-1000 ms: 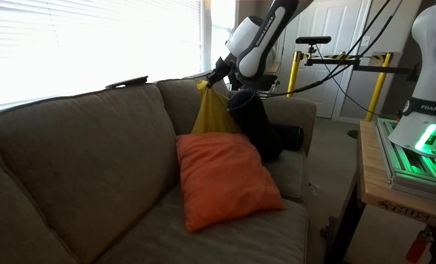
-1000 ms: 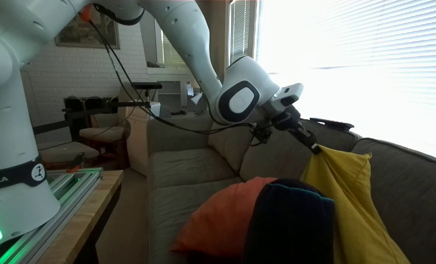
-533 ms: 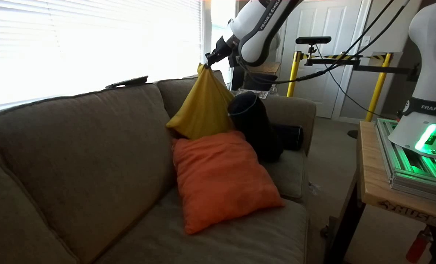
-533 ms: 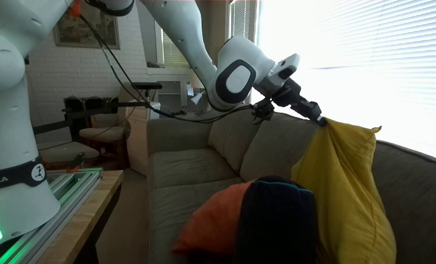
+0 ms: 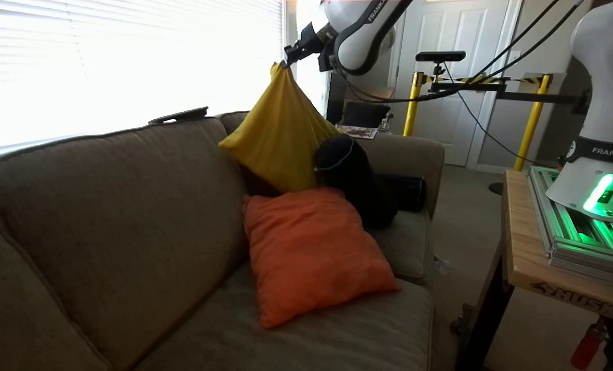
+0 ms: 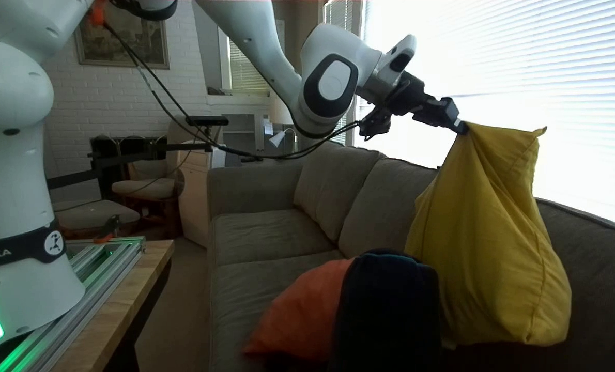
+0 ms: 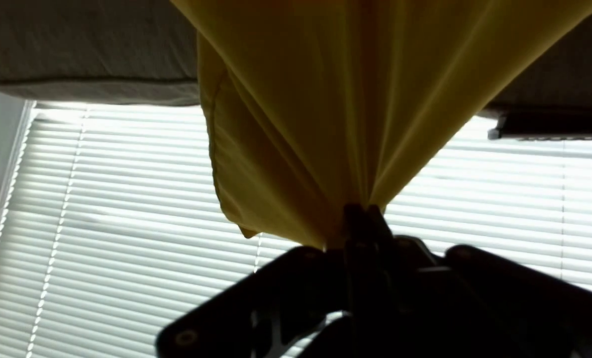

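While the robot's arm stretches over the couch, its gripper has its jaws clamped on a corner of a yellow pillow, which hangs down in front of the backrest. The couch holds an orange pillow and, tilted just beside it, a dark bolster; whether the yellow one touches either, I can't tell. In the wrist view I see the cloth's folds up close, bunched where they are gripped; a white door shows in an exterior view but not there.
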Robot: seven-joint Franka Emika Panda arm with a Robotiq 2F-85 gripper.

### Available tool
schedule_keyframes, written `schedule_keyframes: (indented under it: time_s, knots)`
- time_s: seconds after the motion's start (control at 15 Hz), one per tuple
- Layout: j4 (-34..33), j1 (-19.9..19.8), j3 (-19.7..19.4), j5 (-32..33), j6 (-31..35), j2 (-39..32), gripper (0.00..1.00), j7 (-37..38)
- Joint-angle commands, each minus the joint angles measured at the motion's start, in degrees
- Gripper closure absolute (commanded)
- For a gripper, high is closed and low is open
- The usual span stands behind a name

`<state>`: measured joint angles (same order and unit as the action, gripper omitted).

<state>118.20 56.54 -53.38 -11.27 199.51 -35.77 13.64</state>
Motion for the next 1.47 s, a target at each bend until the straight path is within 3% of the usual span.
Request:
schedule_keyframes:
  time_s: [0.0,0.2,0.6,0.8,1.0,1.4]
  knots:
    - [1.24,6.78,-6.0,-0.36,2.48,3.97,1.0,-2.24]
    - [1.73,10.89,-8.17,1.67,1.51,7.79,1.0,-2.41]
    - [5.1,13.66,-2.64,12.86,-7.95,23.45,1.0,-2.14]
    - [7.38,14.94,-1.29,14.7,-16.3,30.94,1.0,-3.78]
    - [5.82,18.33,-5.69,15.2,-24.05,32.54,1.0,-3.05]
    - [3.87,18.86,-9.67,19.21,-37.59,31.67,1.0,-1.53]
